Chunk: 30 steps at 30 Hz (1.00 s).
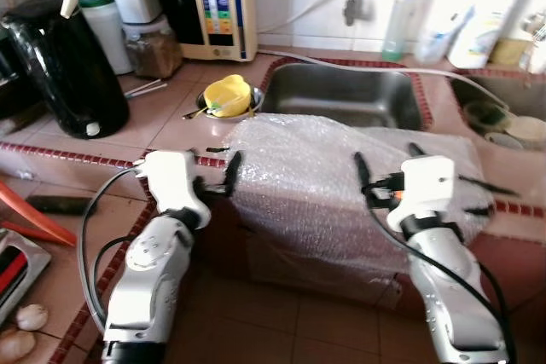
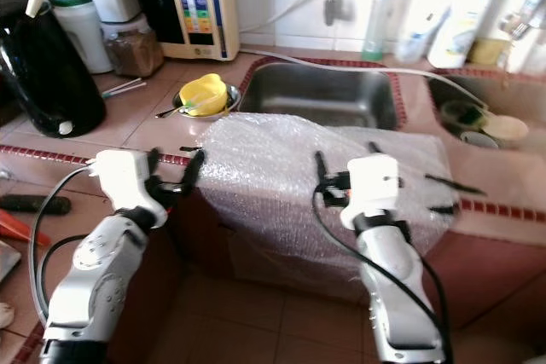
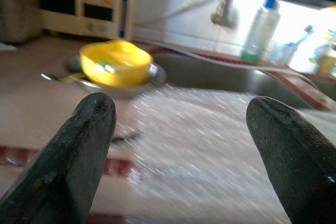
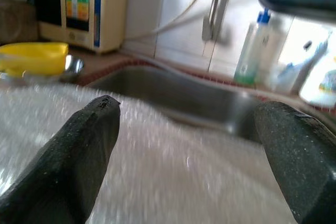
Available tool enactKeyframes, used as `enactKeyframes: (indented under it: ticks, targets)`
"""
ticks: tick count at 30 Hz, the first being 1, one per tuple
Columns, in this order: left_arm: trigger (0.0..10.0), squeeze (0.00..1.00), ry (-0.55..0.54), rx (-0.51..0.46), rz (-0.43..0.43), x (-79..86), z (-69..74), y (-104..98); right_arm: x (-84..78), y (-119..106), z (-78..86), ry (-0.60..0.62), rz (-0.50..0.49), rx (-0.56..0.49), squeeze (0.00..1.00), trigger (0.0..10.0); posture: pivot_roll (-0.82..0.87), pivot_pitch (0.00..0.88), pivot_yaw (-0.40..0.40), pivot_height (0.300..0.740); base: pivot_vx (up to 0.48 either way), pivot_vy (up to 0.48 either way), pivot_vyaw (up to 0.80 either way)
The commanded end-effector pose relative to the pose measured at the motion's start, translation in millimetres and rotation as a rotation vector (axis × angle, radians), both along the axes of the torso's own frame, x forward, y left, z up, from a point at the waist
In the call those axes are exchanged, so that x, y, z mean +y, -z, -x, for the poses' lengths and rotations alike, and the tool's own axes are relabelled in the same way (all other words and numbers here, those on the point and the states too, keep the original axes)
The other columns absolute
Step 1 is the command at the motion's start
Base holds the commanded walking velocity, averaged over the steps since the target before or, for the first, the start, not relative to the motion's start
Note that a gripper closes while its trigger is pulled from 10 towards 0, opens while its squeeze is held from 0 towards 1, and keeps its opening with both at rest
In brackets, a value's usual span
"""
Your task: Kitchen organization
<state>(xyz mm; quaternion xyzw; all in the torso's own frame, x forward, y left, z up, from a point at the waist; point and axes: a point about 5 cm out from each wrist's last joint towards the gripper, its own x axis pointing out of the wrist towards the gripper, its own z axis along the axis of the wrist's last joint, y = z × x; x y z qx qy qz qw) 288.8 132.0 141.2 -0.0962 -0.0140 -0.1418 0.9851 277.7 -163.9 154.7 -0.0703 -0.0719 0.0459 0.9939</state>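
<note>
A sheet of clear bubble wrap lies draped over the tiled counter's front edge, just in front of the steel sink. My left gripper is open at the sheet's left edge, its fingers wide apart with nothing between them. Over the right half of the sheet, my right gripper is also open, and the wrap lies below its spread fingers. A yellow cup sits in a small metal bowl left of the sink.
A black kettle stands at the back left, with a jar and a cream microwave oven beside it. Bottles line the wall behind the sink. A second basin with dishes is at the right. Red-brown floor tiles lie below.
</note>
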Motion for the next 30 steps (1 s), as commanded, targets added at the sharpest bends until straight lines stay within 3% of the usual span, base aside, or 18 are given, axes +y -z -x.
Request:
enactKeyframes:
  ticks: [1,15,24,30]
  targets:
    - [10.0,0.0,-0.021,-0.009,-0.012,9.0,-0.5,-3.1,8.9,-3.8,-1.0,-0.031,-0.012,-0.018,0.0,10.0,0.02,0.0,0.021,0.74,0.382,0.0,0.0]
    - [10.0,0.0,-0.019,-0.007,-0.015,7.5,-1.0,-2.4,8.0,-3.4,-0.9,-0.028,-0.007,-0.017,0.0,10.0,0.01,0.0,0.02,0.74,0.369,0.0,0.0]
    - [10.0,0.0,-0.028,-0.012,-0.027,7.7,-1.4,-2.5,8.0,-3.8,-2.0,-0.033,-0.002,-0.019,0.0,10.0,0.02,0.0,0.018,0.74,0.0,0.0,0.0]
    - [10.0,0.0,-0.025,-0.009,-0.025,7.4,-1.1,-2.0,8.3,-3.6,-1.4,-0.033,-0.001,-0.019,0.0,10.0,0.01,0.0,0.02,0.74,0.0,-0.44,0.0]
